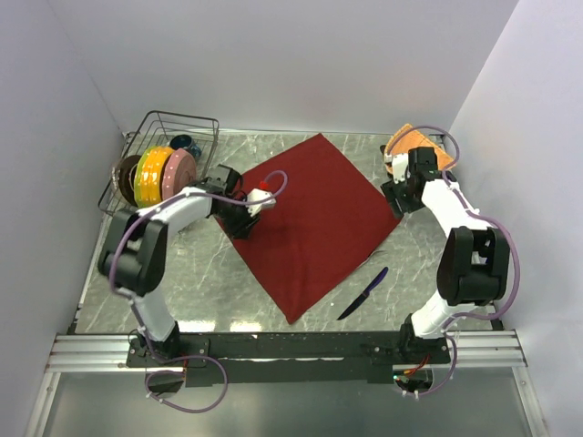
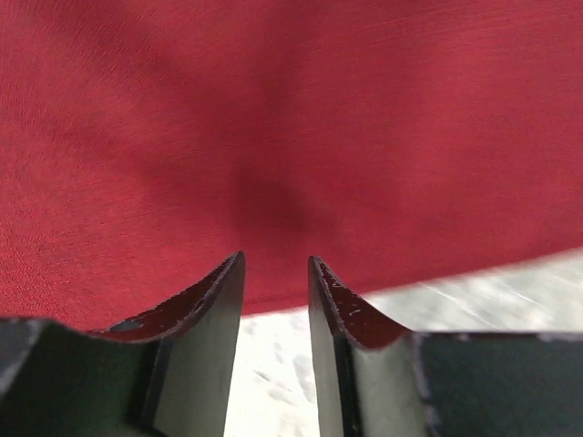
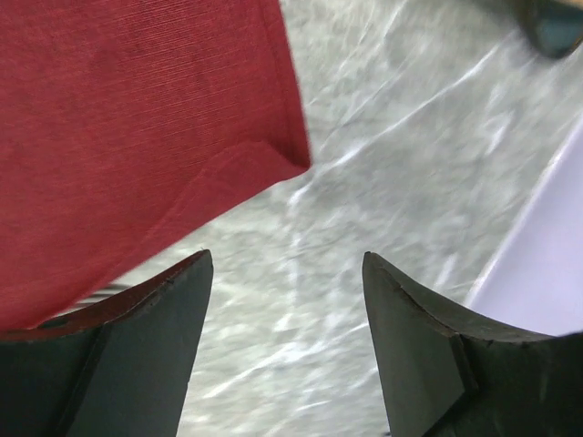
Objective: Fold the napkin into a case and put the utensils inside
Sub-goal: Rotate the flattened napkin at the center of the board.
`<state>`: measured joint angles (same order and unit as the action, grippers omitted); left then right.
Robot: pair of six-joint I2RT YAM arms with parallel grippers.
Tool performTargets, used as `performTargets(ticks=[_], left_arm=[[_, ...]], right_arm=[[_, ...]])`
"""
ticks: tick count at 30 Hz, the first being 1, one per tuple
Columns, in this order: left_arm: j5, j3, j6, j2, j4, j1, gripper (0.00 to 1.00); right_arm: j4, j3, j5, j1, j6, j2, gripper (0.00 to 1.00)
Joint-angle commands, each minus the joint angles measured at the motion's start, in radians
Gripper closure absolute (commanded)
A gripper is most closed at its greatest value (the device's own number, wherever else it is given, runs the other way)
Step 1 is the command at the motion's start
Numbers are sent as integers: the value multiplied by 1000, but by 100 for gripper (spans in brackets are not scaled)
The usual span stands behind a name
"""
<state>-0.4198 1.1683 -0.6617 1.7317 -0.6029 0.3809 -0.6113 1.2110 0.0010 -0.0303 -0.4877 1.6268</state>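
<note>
The dark red napkin (image 1: pixel 310 218) lies spread flat as a diamond in the middle of the marble table. My left gripper (image 1: pixel 240 222) is low at the napkin's left corner. In the left wrist view its jaws (image 2: pixel 276 264) stand a little apart with the napkin's edge (image 2: pixel 273 137) between their tips. My right gripper (image 1: pixel 399 198) is at the right corner, open wide over bare table (image 3: pixel 287 259). The napkin's corner (image 3: pixel 182 137) lies free in front of it, slightly doubled over. The blue-purple knife (image 1: pixel 364 292) lies on the table near the napkin's lower right edge.
A wire dish rack (image 1: pixel 173 127) with coloured plates (image 1: pixel 155 175) stands at the back left, close behind my left arm. An orange woven mat (image 1: pixel 412 141) sits at the back right behind my right wrist. White walls close in on three sides.
</note>
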Motion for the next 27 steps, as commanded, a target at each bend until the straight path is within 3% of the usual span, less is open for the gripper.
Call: performTargets(ticks=[1,9,18,23,27], left_arm=[[93,21,51,78,77,-37,62],[142,-136,45,42,69,-37,71],[160,-300,111,-99,-6,-10,75],[138,-283,100,-156,-164,29,75],[105,-213,68,-196,-247,33,67]], right_arm=[[-96,32,-58,-25,188,-27,27],[-134,81,-148,-126,386,62,28],[-114,114,-309,-146,552,131,28],[-84,125,-338,-146,578,142,30],[-61,151,-332,-134,607,160,32]])
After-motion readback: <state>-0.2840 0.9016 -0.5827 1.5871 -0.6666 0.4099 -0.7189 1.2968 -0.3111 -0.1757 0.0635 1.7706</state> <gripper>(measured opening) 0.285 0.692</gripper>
